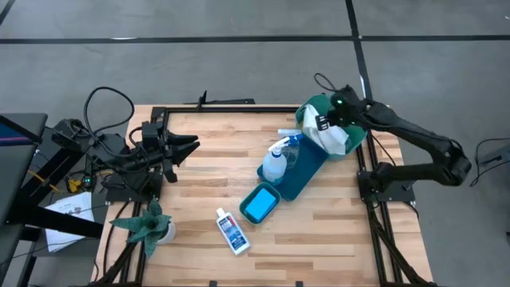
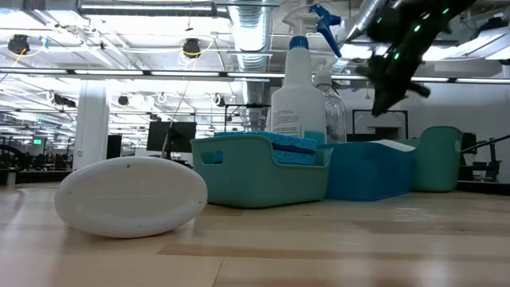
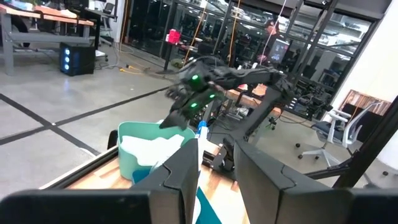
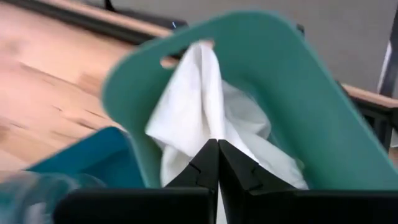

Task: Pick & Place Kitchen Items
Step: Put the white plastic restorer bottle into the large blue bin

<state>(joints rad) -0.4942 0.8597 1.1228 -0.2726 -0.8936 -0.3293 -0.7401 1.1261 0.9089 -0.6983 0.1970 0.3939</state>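
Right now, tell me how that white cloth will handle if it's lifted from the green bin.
The white cloth looks floppy: it hangs in folds, peaked above the right gripper. It's probably light. It may drag on the green bin rim.

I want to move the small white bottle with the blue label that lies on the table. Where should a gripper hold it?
Grip the small white blue-labelled bottle across its middle, coming from above. It lies flat on the bare wooden table with free space on both long sides.

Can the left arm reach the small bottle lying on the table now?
Probably yes. The small bottle lies flat on bare wood, apart from the teal bin, on the left gripper's side. The plant stands beside the way, not across it.
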